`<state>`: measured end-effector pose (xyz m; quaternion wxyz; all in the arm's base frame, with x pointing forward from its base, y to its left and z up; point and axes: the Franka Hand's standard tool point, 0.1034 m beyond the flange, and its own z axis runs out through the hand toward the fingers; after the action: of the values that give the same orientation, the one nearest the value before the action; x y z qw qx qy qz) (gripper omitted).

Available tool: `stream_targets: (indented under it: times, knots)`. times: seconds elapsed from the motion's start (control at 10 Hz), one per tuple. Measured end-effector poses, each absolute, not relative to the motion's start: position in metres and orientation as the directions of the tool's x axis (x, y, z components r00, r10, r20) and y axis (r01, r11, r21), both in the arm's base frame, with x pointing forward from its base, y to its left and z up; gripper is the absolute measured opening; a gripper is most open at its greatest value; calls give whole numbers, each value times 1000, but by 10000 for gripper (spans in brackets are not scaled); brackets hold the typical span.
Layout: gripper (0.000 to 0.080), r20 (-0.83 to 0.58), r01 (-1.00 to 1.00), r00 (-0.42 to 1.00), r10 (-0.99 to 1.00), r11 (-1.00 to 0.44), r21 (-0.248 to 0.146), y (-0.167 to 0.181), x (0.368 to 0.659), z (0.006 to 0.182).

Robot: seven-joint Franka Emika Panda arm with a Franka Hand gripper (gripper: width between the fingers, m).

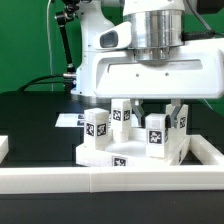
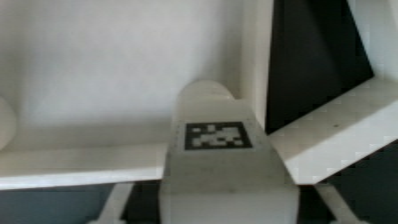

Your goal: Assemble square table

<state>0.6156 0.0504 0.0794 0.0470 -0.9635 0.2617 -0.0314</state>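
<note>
Square table sits at the worktop's front edge, against the border wall, all four legs up. Tool straddles a front leg; clenched or not, cannot tell. Step: tightening that leg. Next: grip firmly, turn without tilting.

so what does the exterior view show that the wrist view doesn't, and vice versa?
Exterior only: the whole white plastic square tabletop slab with several short white blocky tagged legs standing on it, the long white border wall in front, the black table surface and the arm's white body overhead.

Wrist only: a close look at one white tagged leg, its black-and-white marker readable, with the slab's white surface behind it.

Both: white tagged table parts under the end effector; neither shows clearly whether it grips anything.
</note>
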Motion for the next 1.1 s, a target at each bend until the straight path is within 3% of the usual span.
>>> stream_targets:
  times: [0.5,0.7,1.1]
  knots:
    - [288,13,-660,746,-665,-743,-114,51,616,79]
    - [290,-5,-772,631,-776,-626,-113,50,615,79]
    - [290,-65,-963,259,-964,-253,-88,52,612,78]
